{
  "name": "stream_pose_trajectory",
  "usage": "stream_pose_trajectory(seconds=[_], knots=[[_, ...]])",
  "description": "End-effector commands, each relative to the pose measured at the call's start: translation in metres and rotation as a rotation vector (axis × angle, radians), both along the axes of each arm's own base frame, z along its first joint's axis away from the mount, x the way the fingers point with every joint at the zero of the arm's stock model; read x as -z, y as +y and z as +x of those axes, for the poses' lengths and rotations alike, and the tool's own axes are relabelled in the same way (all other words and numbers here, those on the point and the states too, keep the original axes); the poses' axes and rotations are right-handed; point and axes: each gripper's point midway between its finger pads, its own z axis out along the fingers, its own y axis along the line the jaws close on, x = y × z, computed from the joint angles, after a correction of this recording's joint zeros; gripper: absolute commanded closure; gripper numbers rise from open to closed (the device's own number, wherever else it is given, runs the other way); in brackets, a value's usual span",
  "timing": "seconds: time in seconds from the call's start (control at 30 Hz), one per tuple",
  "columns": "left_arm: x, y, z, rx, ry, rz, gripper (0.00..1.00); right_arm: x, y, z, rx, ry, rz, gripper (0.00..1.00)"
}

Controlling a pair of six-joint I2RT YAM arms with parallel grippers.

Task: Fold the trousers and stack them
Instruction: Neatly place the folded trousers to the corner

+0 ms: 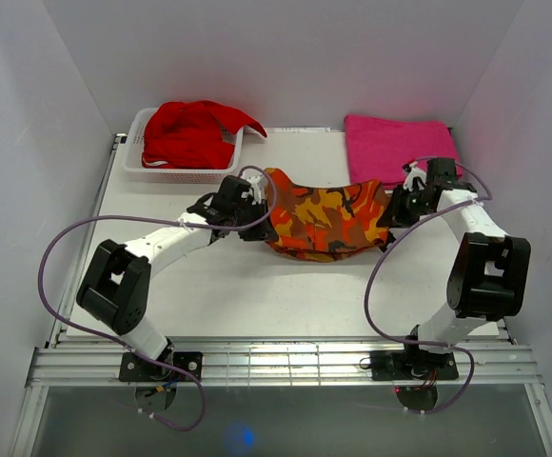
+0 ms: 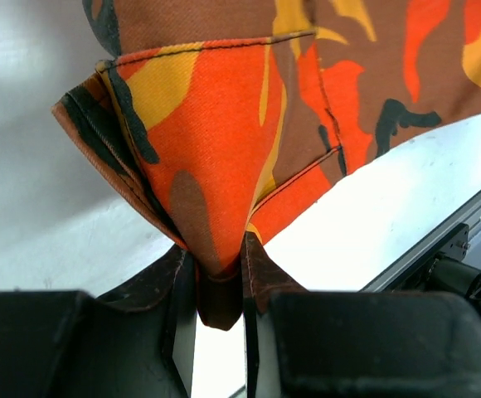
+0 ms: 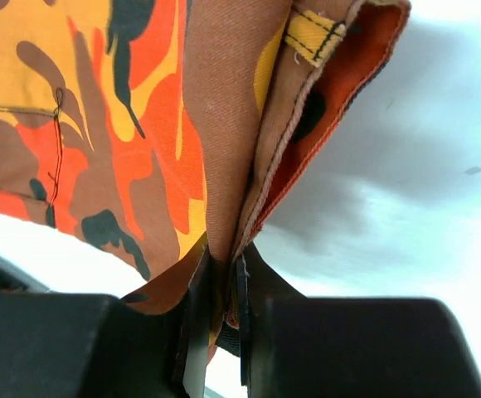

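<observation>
While both arms reach in over the white table, the trousers hang between them like a little hammock. They are near the middle of the table, a bit toward the back. They are bunched up, not flat, and the middle sags down. I cannot tell if the low part touches the table.

The left gripper is at the left end of the trousers. Its jaws are squeezed tight on a corner of the cloth. From the left wrist, the cloth comes to a point and goes down between the two fingers.

The right gripper is at the right end. Its jaws pinch a fold of the cloth tight. From the right wrist, the fold goes into the thin gap between them, and a small yellow strap is sewn on higher up.

A white basket sits at the back left with a red cloth piled in it. A pink cloth lies folded at the back right, just behind the right gripper.
</observation>
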Motion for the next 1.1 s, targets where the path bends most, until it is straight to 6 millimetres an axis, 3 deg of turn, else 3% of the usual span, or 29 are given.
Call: stream_pose_trajectory(seconds=[0.0, 0.2, 0.23, 0.3, 0.33, 0.4, 0.47, 0.53, 0.57, 0.63, 0.67, 0.7, 0.77, 0.8, 0.9, 0.93, 0.97, 1.07], knots=[[-0.077, -0.014, 0.038, 0.037, -0.304, -0.049, 1.00, -0.058, -0.023, 0.038, 0.006, -0.233, -0.135, 0.92], [-0.127, -0.039, 0.070, 0.104, -0.539, -0.054, 1.00, -0.110, -0.050, 0.078, 0.029, -0.435, -0.296, 0.92], [-0.137, -0.047, 0.079, 0.116, -0.571, -0.069, 1.00, -0.131, -0.054, 0.091, 0.037, -0.496, -0.318, 0.92], [-0.152, -0.062, 0.091, 0.138, -0.639, -0.090, 1.00, -0.145, -0.065, 0.108, 0.063, -0.539, -0.376, 0.92], [-0.156, -0.074, 0.100, 0.160, -0.662, -0.107, 1.00, -0.166, -0.070, 0.119, 0.078, -0.596, -0.399, 0.92], [-0.173, -0.090, 0.116, 0.172, -0.751, -0.149, 1.00, -0.180, -0.086, 0.140, 0.113, -0.647, -0.463, 0.92], [-0.189, -0.110, 0.138, 0.187, -0.839, -0.201, 1.00, -0.209, -0.102, 0.159, 0.161, -0.725, -0.527, 0.92], [-0.196, -0.124, 0.155, 0.185, -0.880, -0.227, 1.00, -0.212, -0.117, 0.177, 0.182, -0.743, -0.579, 0.92], [-0.202, -0.141, 0.171, 0.207, -0.919, -0.262, 1.00, -0.232, -0.131, 0.185, 0.224, -0.783, -0.613, 0.92], [-0.207, -0.157, 0.188, 0.206, -0.935, -0.303, 1.00, -0.230, -0.146, 0.204, 0.246, -0.795, -0.645, 0.92], [-0.206, -0.166, 0.195, 0.219, -0.939, -0.322, 1.00, -0.247, -0.161, 0.209, 0.293, -0.821, -0.680, 0.92], [-0.208, -0.182, 0.206, 0.242, -0.961, -0.356, 1.00, -0.236, -0.168, 0.220, 0.296, -0.805, -0.690, 0.92], [-0.210, -0.195, 0.215, 0.248, -0.985, -0.397, 1.00, -0.235, -0.187, 0.229, 0.328, -0.803, -0.737, 0.92], [-0.200, -0.204, 0.224, 0.249, -0.997, -0.409, 1.00, -0.230, -0.194, 0.237, 0.336, -0.802, -0.750, 0.92], [-0.195, -0.208, 0.233, 0.234, -1.060, -0.477, 1.00, -0.219, -0.215, 0.250, 0.368, -0.803, -0.805, 0.92], [-0.171, -0.212, 0.234, 0.247, -1.034, -0.487, 1.00, -0.219, -0.219, 0.254, 0.378, -0.812, -0.816, 0.92], [-0.174, -0.213, 0.233, 0.240, -1.062, -0.536, 1.00, -0.208, -0.228, 0.257, 0.385, -0.794, -0.828, 0.92], [-0.152, -0.224, 0.234, 0.264, -1.058, -0.598, 1.00, -0.194, -0.243, 0.263, 0.407, -0.774, -0.856, 0.92]])
